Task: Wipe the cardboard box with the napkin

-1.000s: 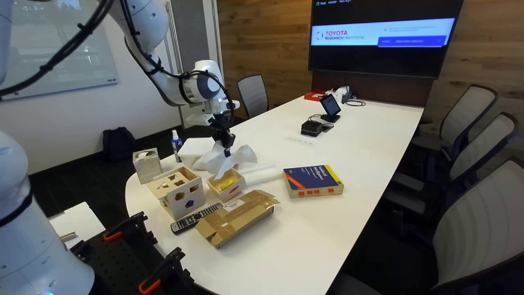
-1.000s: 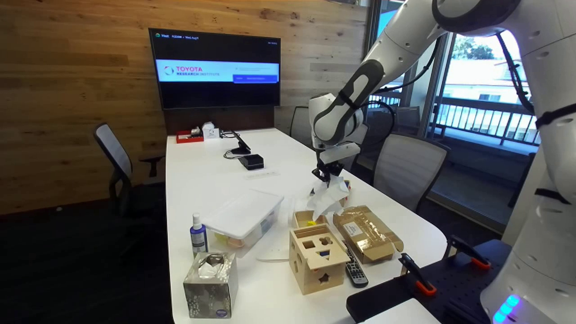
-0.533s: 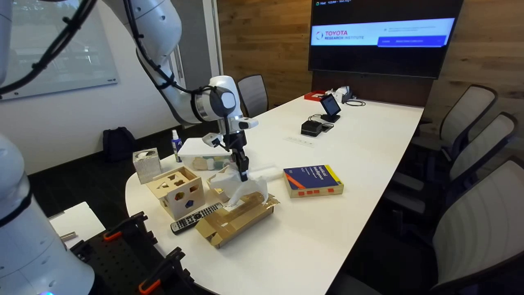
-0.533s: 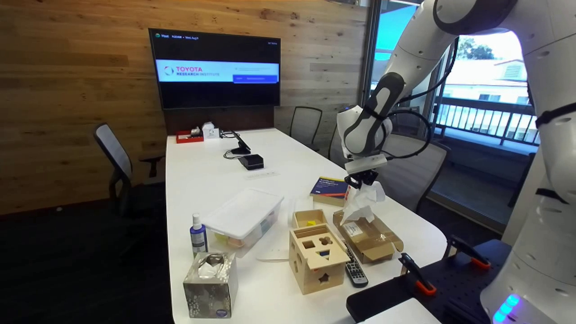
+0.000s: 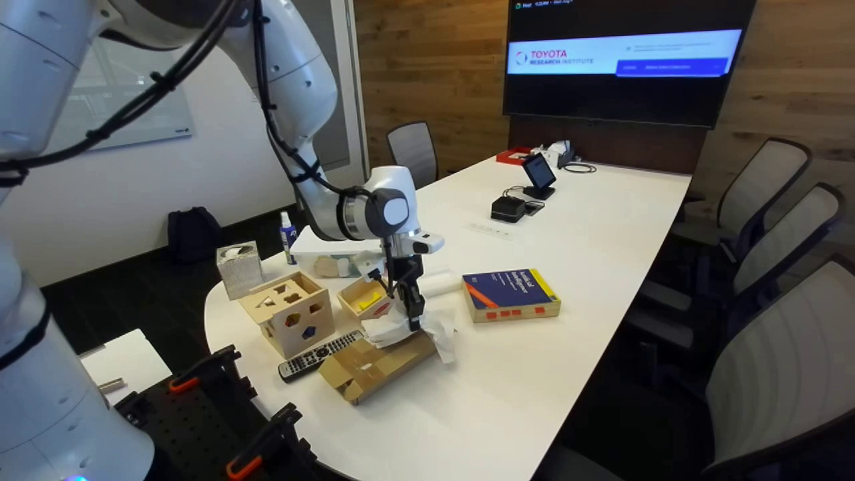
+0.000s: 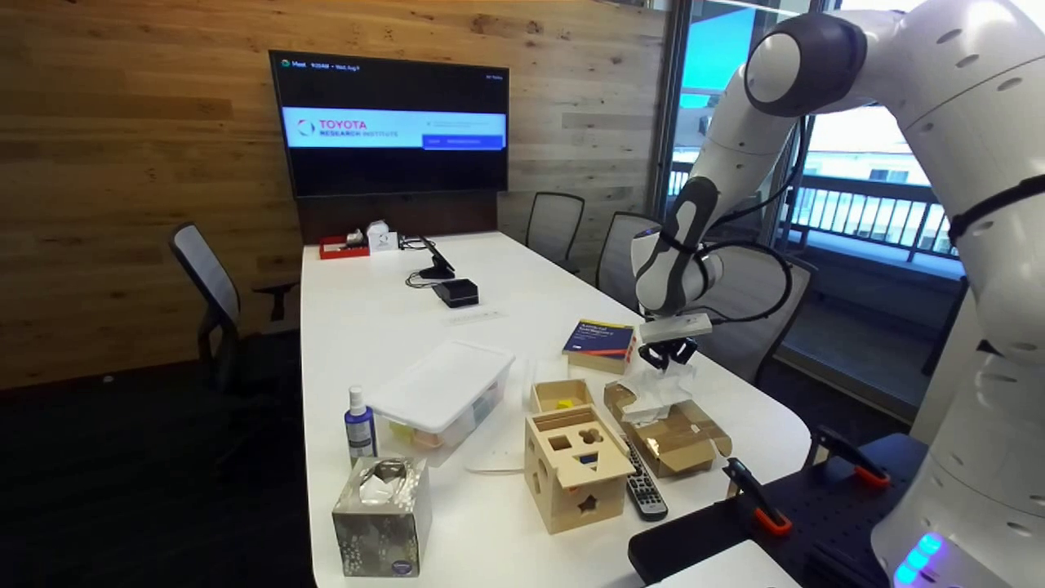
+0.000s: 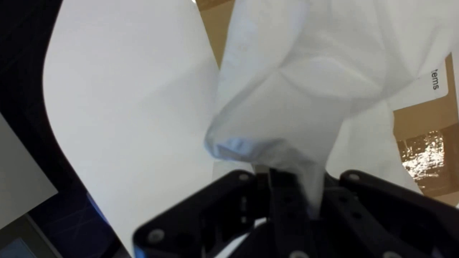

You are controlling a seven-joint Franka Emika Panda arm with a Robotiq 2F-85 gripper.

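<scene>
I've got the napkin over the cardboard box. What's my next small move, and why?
I'd probably slide the tool gently along the cardboard box toward the robot's base. It pinches the napkin, which drapes over the box's far part, while the end nearer the base lies uncovered, so that stroke should wipe it.

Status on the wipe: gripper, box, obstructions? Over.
Gripper shut on napkin. Napkin draped over part of cardboard box. Remote control close beside box, might get nudged.
</scene>
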